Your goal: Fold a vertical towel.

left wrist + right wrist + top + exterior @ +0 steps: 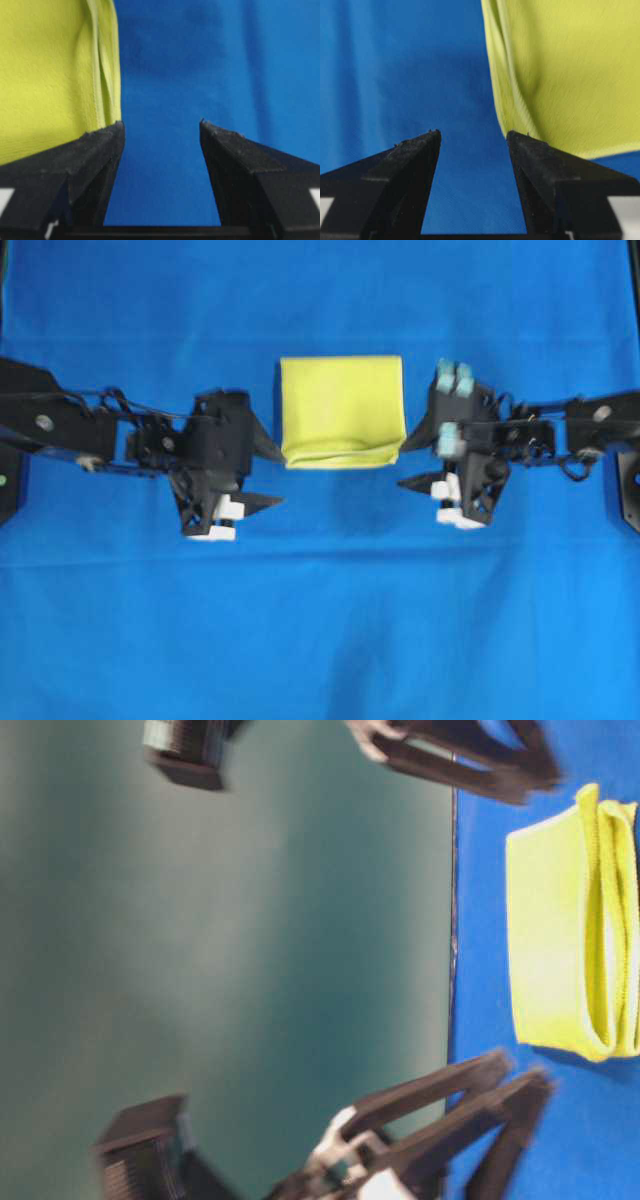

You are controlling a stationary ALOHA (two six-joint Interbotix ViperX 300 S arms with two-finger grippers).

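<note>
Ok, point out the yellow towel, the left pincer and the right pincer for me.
yellow towel (341,405): overhead view, middle of its top layer.
left pincer (161,129): left wrist view, gap between its open fingertips.
right pincer (473,137): right wrist view, gap between its open fingertips.

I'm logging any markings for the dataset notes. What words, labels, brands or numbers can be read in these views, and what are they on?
None can be read.
The towel is plain yellow, with no tag showing.
The blue cloth is unmarked.
The left gripper and right gripper show white and pale blue parts, but no legible text; the overhead view is blurred.
</note>
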